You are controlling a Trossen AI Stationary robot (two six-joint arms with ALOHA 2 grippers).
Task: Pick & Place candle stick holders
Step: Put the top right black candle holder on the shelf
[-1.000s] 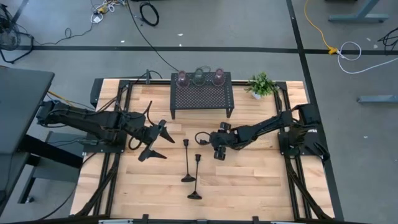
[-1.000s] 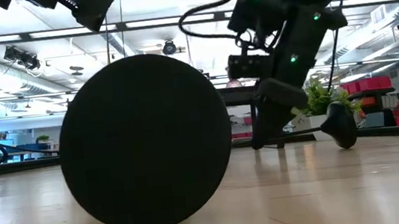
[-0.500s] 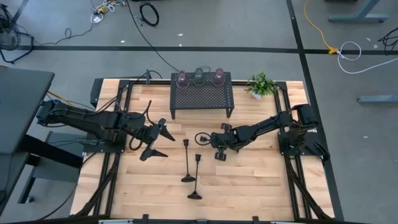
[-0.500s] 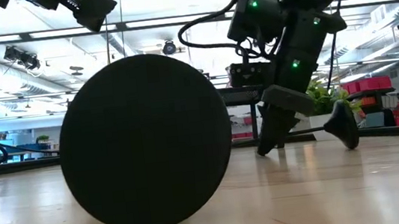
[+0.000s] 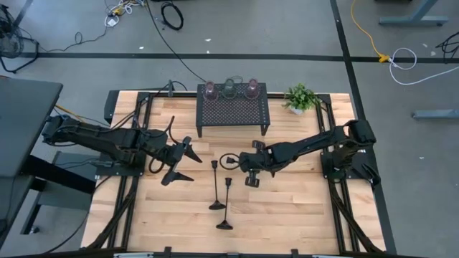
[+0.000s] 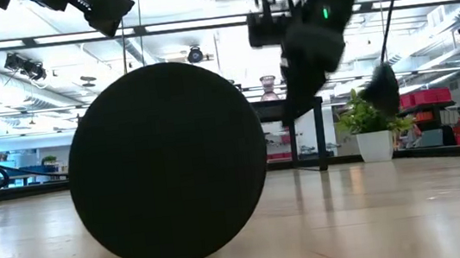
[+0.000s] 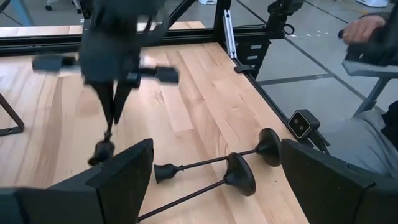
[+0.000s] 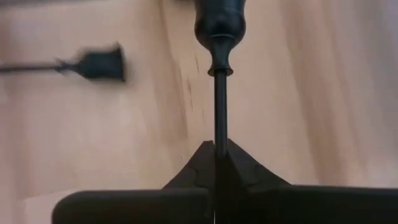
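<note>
Slim black stem (image 8: 219, 112) pinched between the pressed-together right gripper (image 5: 247, 170) fingers, lifted above mid-table; two more stems (image 5: 221, 195) lying just beside; left gripper (image 5: 179, 162) spread wide nearby; mesh rack (image 5: 233, 110) behind, bearing three glass holders (image 5: 230, 87).

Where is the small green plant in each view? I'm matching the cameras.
High view: plant at the far edge, right of the rack.
Low view: right of centre, beside the rack.
Left wrist view: not in it.
Right wrist view: not in it.
Shared landmark: the rack.
</note>
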